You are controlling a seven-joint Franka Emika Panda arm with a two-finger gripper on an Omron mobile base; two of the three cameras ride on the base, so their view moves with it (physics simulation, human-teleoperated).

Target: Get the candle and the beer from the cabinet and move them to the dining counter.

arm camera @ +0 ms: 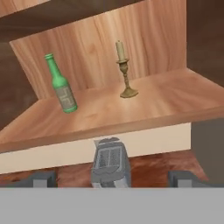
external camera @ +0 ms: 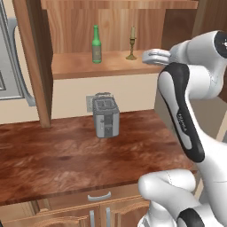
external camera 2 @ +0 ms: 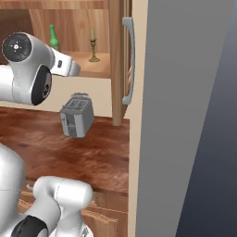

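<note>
Beer (arm camera: 61, 85): we are seeing it standing on the cabinet (external camera: 88, 66) shelf, ahead-left of the gripper (arm camera: 113, 178).
Candle (arm camera: 124, 72): standing ahead, slightly right.
Gripper: we are holding it wide open, empty.
Progress: nothing is moved yet; both are awaiting pickup.

Soft, even rendered light is filling all three views without glare. Dim shade is pooling inside the cabinet (external camera: 111, 66) at its upper corners. Edges are looking slightly soft and low-resolution throughout.

green glass beer (arm camera: 61, 87), brass-look candle (arm camera: 124, 71), wood cabinet (arm camera: 162, 98)
</note>
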